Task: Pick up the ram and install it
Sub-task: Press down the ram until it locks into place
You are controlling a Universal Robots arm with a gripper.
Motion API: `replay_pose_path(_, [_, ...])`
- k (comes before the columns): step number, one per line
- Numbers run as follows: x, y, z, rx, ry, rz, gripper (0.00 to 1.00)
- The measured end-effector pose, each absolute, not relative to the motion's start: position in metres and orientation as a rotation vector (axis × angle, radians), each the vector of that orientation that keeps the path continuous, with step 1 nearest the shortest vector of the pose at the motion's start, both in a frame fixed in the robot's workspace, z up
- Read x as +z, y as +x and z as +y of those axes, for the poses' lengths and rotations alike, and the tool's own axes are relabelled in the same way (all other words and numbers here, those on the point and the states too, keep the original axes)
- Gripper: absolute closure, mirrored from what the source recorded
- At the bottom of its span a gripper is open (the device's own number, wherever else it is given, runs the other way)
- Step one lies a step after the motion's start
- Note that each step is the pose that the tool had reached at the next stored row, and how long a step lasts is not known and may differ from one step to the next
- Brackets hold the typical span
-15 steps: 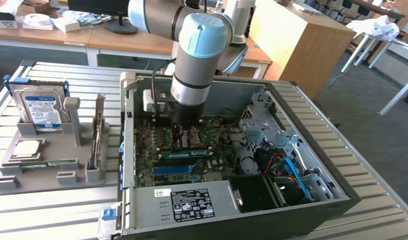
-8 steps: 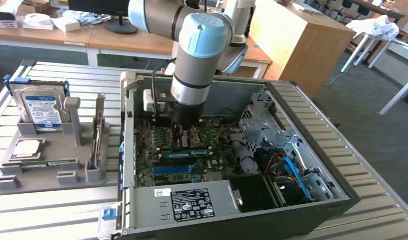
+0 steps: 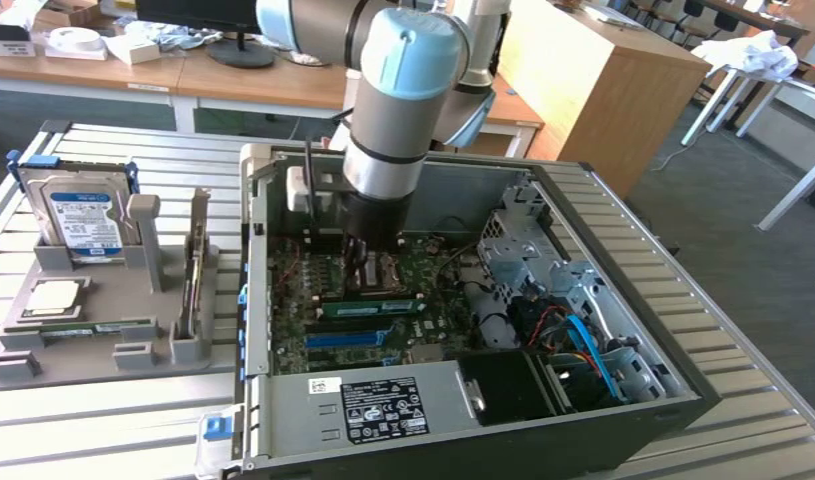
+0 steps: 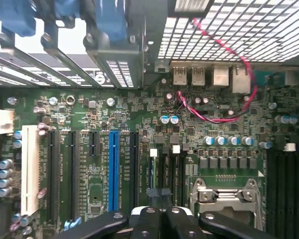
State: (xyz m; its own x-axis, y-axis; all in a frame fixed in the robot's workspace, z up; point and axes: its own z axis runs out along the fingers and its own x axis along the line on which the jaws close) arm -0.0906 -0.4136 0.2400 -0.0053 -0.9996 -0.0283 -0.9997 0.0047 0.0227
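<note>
Item: robot arm [image 3: 400,110] at open computer case [image 3: 621,260], on slatted metal table [image 3: 747,440].

Claw: gripper [image 3: 367,285] lowered into the case over the motherboard [image 3: 314,275]; in the wrist view the gripper [image 4: 159,196] has its black fingers [image 4: 145,214] pressed together, no gap between the tips; whether anything thin is pinched between them cannot be told.

Task item: ram [image 3: 374,305], long narrow green stick, inside the case on the motherboard, lying across the board just beside the gripper's tip on the side nearer the camera; contact between tip and ram cannot be told; a blue slot [image 3: 343,340] runs parallel to it, nearer the power supply box [image 3: 380,405].

Board detail, wrist view: motherboard [image 4: 89,114] green; one long blue slot [image 4: 113,169] among black slots; white slot [image 4: 30,169] further out; dark memory slots with white end clips directly ahead of the fingertips; metal-framed processor socket [image 4: 226,196] beside them; red-and-pink wire [image 4: 239,64] looping from the perforated case wall to the board.

Holder: grey parts holder [image 3: 100,290] at the exterior view's left, apart from the case; contents: hard drive [image 3: 80,215] upright at the back; square silver processor chip [image 3: 54,297] flat; expansion card [image 3: 194,285] standing on edge; second green stick [image 3: 94,327] lying flat in its groove at the front.
</note>
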Motion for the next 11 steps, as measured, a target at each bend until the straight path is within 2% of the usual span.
replay_pose_path(11, [0.276, -0.091, -0.414, 0.066, -2.216, 2.228, 0.90])
